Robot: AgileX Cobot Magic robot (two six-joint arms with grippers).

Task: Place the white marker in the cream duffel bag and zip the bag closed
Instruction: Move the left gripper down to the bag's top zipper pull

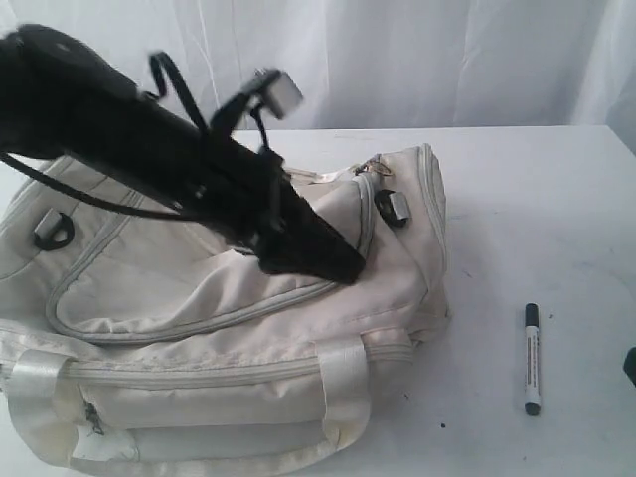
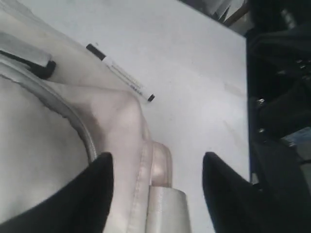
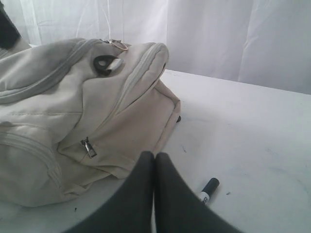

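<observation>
Exterior view gives me the whole layout. The cream duffel bag (image 1: 199, 298) sprawls across the left and middle of the bench (image 1: 537, 199). The white marker (image 1: 532, 358) lies on bare bench to its right, apart from the fabric, with its black cap toward the far edge. My left arm reaches across the top of the bag, and my left hand (image 1: 338, 263) is held high over the middle of the bag. From here the fingers merge into one dark shape, so I cannot read their spread. Of my right hand (image 1: 630, 366) this view catches only a dark sliver at the right edge.

Left wrist view settles the first question. My fingers (image 2: 99, 189) are spread wide and grip nothing. The bag's end seam and a strip of shiny webbing (image 2: 165, 213) lie in the gap below them. They are clear of the fabric. The marker lies beyond, close beside the bag's bulge.

Right wrist view shows my right hand clenched, fingertip against fingertip, with nothing between. One black end of the marker peeks out just beside the fingers; the rest is hidden behind them. Only this view shows the small grey zipper pull (image 3: 87, 147) on the bag's end panel.
</observation>
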